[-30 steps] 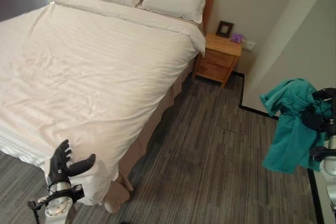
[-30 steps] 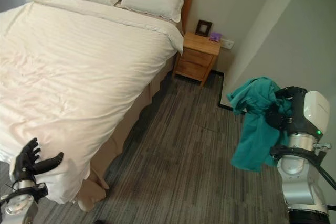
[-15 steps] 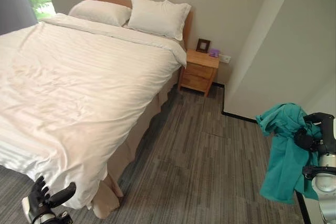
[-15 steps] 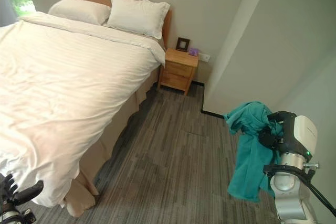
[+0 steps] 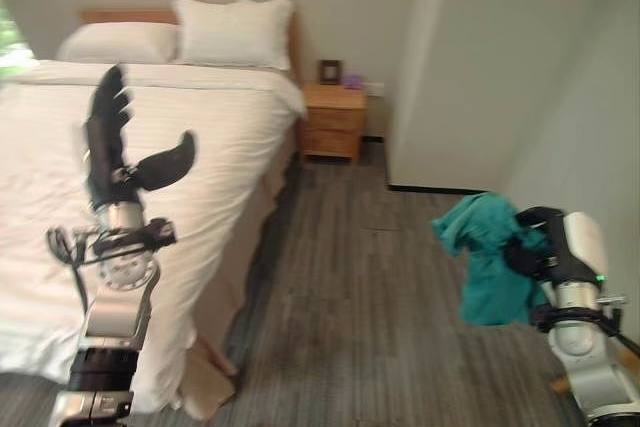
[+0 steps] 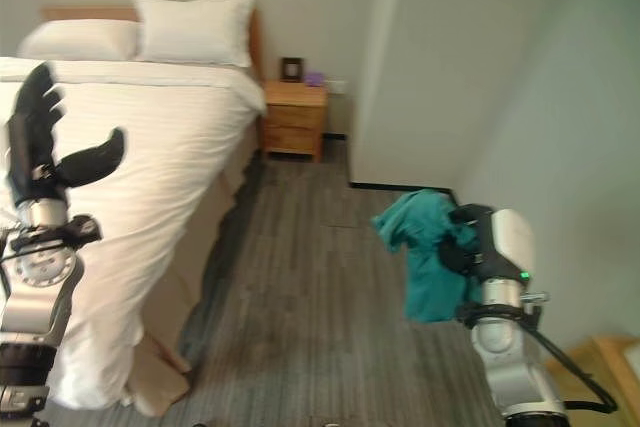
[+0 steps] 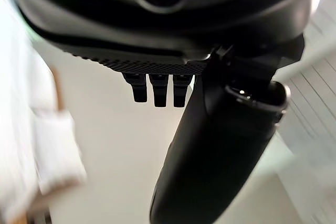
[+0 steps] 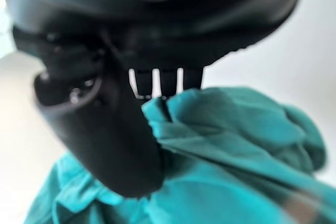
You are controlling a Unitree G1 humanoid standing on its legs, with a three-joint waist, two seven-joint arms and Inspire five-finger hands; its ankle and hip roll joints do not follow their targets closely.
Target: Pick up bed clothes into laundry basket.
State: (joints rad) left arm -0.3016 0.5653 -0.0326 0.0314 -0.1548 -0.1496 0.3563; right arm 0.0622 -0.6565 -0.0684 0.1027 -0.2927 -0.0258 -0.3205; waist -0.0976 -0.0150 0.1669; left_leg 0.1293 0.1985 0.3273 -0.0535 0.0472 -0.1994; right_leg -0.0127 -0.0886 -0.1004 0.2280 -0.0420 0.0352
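Fingers (image 8: 168,83) of right hand (image 5: 530,252) curled round teal garment (image 5: 490,272), hanging at 4 o'clock; left hand (image 5: 115,162) fingers straight, empty, over bed (image 5: 200,137).

Soft daylight comes in from a window (image 5: 8,47) at 9 o'clock, which glares white-green. The white bed (image 5: 230,137) nearest it is washed out to near glare. The wall (image 5: 470,57) at 1 o'clock is evenly lit. A dim shadow lies on the floor (image 5: 330,327) along the bed's edge. In the wrist views the left hand (image 7: 210,150) and right hand (image 8: 105,129) are dark silhouettes against bright backgrounds; the teal cloth (image 8: 236,150) is evenly lit.
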